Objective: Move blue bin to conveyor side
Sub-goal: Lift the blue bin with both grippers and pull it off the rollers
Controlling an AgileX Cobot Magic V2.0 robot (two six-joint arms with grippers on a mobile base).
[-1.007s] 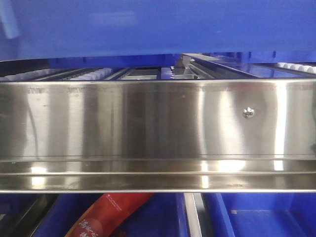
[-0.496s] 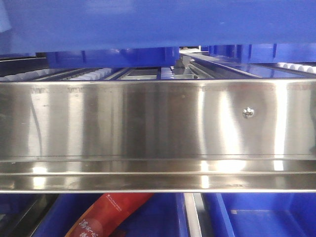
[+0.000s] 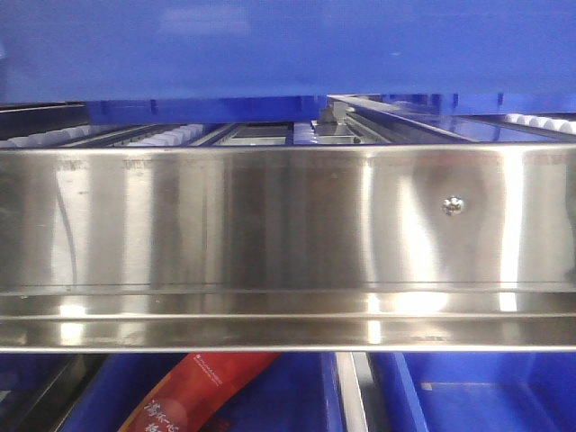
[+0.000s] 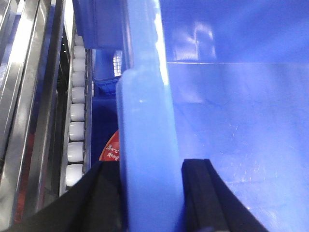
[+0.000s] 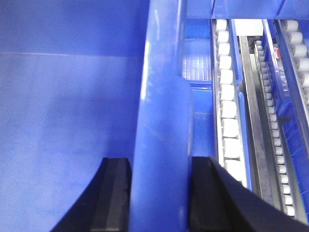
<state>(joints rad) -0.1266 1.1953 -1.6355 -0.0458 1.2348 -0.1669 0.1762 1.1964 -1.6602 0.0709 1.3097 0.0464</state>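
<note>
The blue bin [image 3: 288, 45] fills the top of the front view, hanging above the shelf rollers. In the left wrist view my left gripper [image 4: 148, 164] is shut on the bin's thick left rim [image 4: 145, 121], one black finger [image 4: 104, 193] outside the wall and one inside. My right gripper [image 5: 159, 159] is shut on the opposite rim [image 5: 161, 96] in the same way, with its inner finger [image 5: 113, 193] against the smooth inside wall. The bin's floor looks bare in both wrist views. The conveyor is out of view.
A shiny stainless-steel rail [image 3: 270, 225] with a screw [image 3: 453, 205] spans the front view below the bin. White roller tracks [image 4: 76, 130] [image 5: 229, 125] run on both sides. Below, smaller blue shelf bins [image 3: 486, 396] sit, one holding a red packet [image 3: 198, 382].
The blue bin's lower edge has shifted slightly in the front view, lifting a little and levelling out. Both grippers stay shut on its rims.
</note>
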